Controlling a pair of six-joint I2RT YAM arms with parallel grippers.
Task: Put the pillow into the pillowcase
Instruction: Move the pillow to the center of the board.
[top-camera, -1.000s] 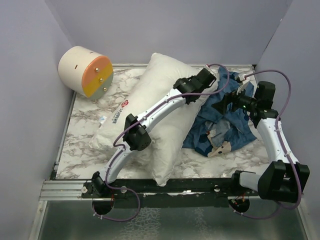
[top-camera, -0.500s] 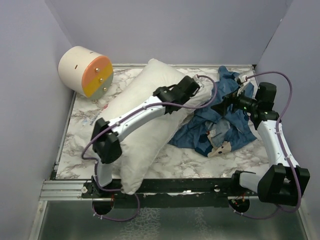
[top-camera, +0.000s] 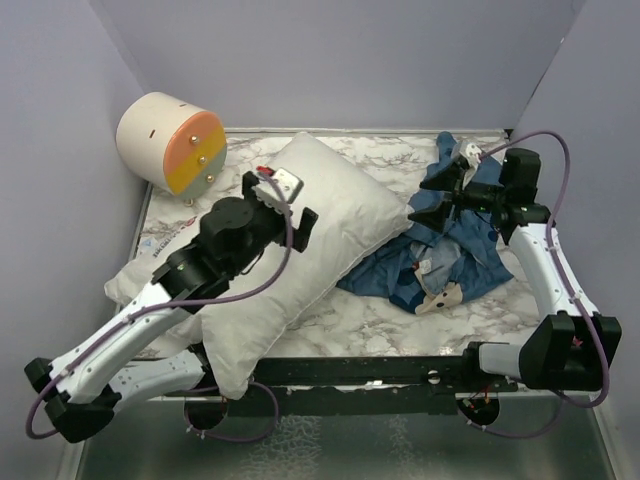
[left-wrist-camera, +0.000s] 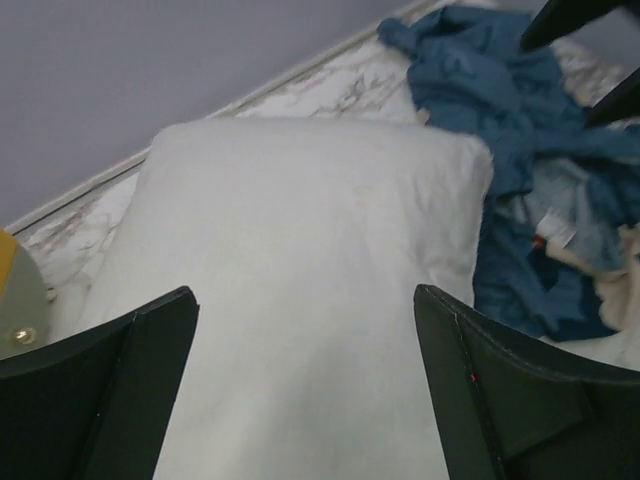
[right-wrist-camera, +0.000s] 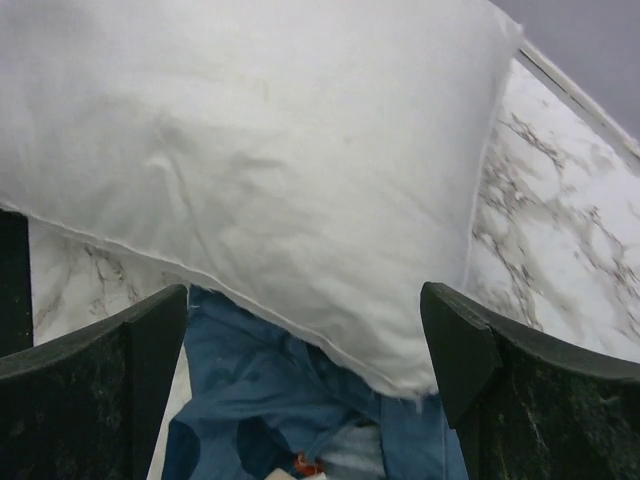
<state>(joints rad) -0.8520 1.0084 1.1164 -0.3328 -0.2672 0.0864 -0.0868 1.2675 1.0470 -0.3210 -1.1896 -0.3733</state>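
The pillow overlaps the crumpled pillowcase, uninserted. Both grippers, left and right, gape empty, likely poised to regrasp.

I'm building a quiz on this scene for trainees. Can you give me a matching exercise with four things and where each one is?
Things:
1. pillow
2. pillowcase
3. cream cylinder
4. right gripper

Places or states:
A. far left corner
B. crumpled on the right side of the table
C. lying diagonally across the middle
D. open, above the blue fabric

Pairs: 1-C, 2-B, 3-A, 4-D
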